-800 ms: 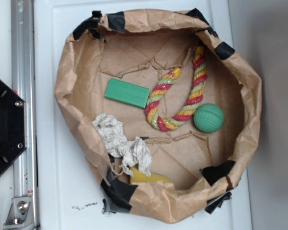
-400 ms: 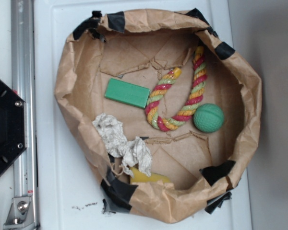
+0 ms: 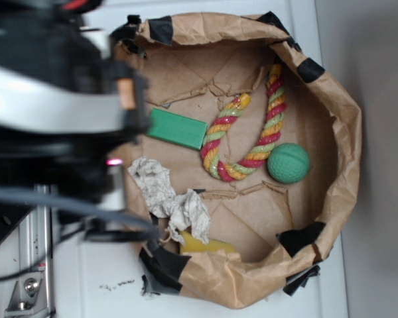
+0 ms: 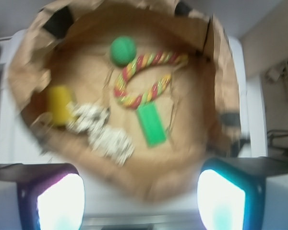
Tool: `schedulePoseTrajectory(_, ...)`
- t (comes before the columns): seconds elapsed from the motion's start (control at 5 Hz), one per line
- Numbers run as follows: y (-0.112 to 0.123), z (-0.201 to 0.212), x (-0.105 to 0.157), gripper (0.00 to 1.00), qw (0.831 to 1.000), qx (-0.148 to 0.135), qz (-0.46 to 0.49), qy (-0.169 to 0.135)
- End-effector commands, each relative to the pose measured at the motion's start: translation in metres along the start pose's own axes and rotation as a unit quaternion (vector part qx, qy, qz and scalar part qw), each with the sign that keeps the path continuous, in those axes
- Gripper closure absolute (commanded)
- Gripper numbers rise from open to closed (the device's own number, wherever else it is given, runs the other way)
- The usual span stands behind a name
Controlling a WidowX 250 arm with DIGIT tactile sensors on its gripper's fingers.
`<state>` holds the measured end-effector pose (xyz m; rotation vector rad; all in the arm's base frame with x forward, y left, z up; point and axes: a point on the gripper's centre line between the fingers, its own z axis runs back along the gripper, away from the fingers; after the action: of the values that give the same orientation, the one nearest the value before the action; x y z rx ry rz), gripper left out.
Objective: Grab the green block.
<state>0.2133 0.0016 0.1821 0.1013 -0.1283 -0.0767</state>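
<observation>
Currently approaching: pincer [image 4: 134, 196] wide open, empty; next, descend toward the green block [image 4: 151, 124] near the centre of the wrist view.

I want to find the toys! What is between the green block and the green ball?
The twisted rope lies between the green block and the green ball; the exterior view shows it best.

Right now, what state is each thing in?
green block: flat on the paper, free, ungrasped.
rope: curled in a U beside the block.
green ball: resting beside the rope's bend.
crumpled paper: wadded up.
yellow object: lying partly hidden.
paper bag: open, rim rolled.
tool: open, above the bag's edge.
</observation>
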Motion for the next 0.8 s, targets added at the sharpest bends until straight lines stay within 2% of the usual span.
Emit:
schedulePoseTrajectory(0.0, 0.014, -0.08, 0.038, 0.0, 0.996, -0.04, -0.074, -0.013)
schedulePoseTrajectory(0.2, 0.023, -0.104, 0.023, 0.0, 0.993, -0.052, -0.105, 0.0)
schedulePoseTrajectory(0.4, 0.02, -0.121, -0.007, 0.0, 0.981, -0.079, -0.176, -0.004)
schedulePoseTrajectory(0.6, 0.018, -0.152, -0.01, 0.0, 0.979, -0.068, -0.19, 0.035)
